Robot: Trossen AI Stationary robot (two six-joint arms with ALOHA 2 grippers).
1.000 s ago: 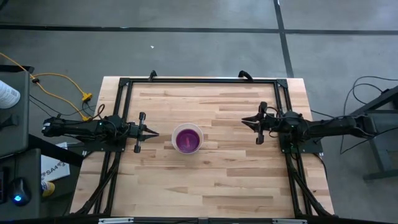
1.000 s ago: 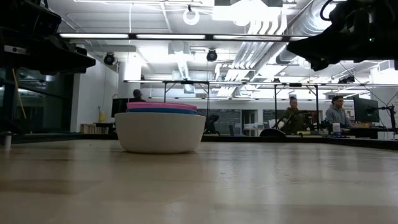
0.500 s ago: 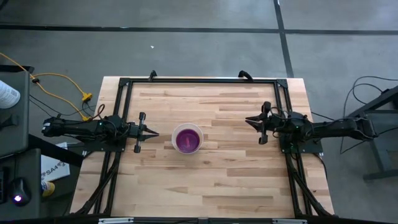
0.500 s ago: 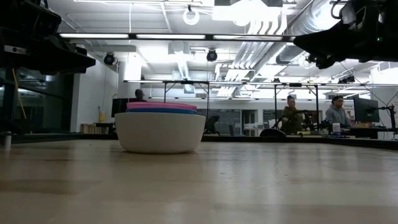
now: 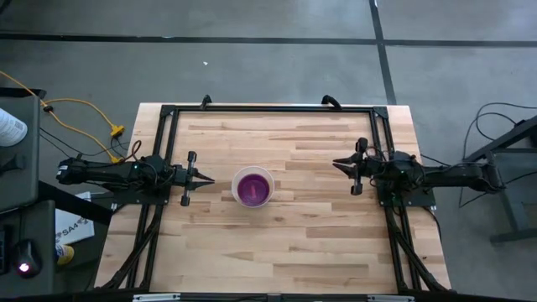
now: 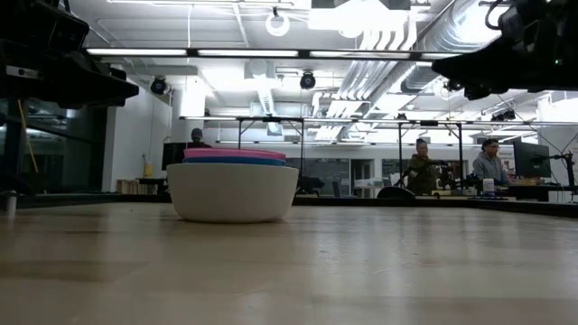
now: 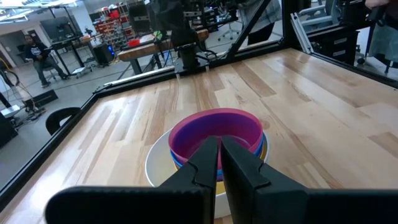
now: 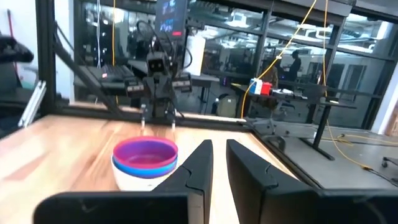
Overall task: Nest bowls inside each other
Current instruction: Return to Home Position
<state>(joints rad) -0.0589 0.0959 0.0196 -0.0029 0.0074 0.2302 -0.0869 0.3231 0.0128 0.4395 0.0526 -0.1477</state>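
The bowls (image 5: pixel 252 186) stand nested in one stack at the table's middle, the white one (image 6: pixel 232 191) outermost and resting on its base. Inside it show a yellow rim, a blue one and a pink-purple one (image 7: pixel 216 130); the same stack shows in the right wrist view (image 8: pixel 145 155). My left gripper (image 5: pixel 211 179) hovers just left of the stack, level, its fingers (image 7: pixel 208 163) shut and pointing at it, clear of the rim. My right gripper (image 5: pixel 335 164) hangs well to the right of the stack, with a narrow gap between its fingers (image 8: pixel 200 163) and nothing in it.
A black metal frame (image 5: pixel 268 109) runs round the table's far half and both sides, with the arm bases mounted on it. Bare wood lies in front of and behind the stack. People sit and stand in the room beyond (image 6: pixel 492 167).
My right gripper has drawn back a little toward the table's right edge, away from the bowls. The stack and my left gripper have kept still.
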